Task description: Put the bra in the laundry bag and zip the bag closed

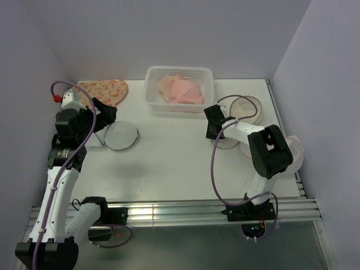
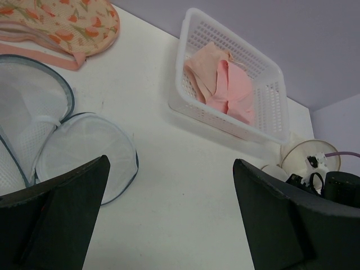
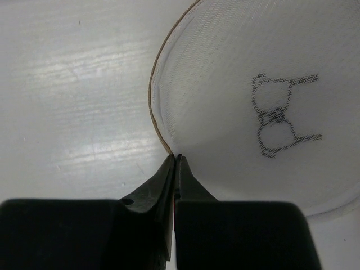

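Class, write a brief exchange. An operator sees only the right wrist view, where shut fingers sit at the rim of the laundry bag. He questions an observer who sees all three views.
Operator: My right gripper is shut at the rim of the laundry bag. Where is the bra?
Observer: The bra lies in the white basket at the far side of the table, a little to the left of your gripper.
Operator: What is the other arm doing?
Observer: The left gripper is open and holds nothing. It is near the grey-rimmed mesh bags.
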Tool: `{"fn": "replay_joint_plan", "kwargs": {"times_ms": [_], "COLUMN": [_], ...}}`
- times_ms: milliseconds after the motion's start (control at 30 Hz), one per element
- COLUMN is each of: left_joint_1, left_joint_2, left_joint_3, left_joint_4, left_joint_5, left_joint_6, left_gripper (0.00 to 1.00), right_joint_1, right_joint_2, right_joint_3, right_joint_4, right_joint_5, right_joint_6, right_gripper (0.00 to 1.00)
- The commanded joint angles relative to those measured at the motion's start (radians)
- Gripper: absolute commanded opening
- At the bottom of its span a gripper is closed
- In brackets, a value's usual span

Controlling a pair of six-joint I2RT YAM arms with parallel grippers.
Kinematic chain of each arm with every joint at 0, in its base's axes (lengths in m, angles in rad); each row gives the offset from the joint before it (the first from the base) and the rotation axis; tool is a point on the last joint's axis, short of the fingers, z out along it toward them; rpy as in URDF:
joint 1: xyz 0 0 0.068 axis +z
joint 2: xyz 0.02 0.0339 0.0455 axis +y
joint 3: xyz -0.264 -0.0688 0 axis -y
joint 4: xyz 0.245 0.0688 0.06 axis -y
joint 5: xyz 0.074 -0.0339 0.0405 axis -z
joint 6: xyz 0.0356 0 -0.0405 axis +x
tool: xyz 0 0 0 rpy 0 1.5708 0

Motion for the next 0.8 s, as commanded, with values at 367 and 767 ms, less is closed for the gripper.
{"fn": "replay_joint_plan", "kwargs": {"times_ms": [367, 767], "left_joint_1": [0.005, 0.005], "left_joint_2": [-0.001, -0.011], "left_joint_3": [0.01, 0.013], "left_joint_4": [0.039, 0.033], "left_joint_5": [0.02, 0.003], "left_joint_6": [-0.008, -0.002], "left_gripper": [0.99, 0.99], "right_joint_1": [0.105, 0.35], "right_joint_2": [-0.329, -0.343], "right_joint_3": [-0.089, 0.064], "right_joint_4": [-0.057, -0.025], "right_joint_5": [-0.21, -0.32], "right_joint_6": [0.114, 0.257], "right_gripper": [0.0, 0.0]}}
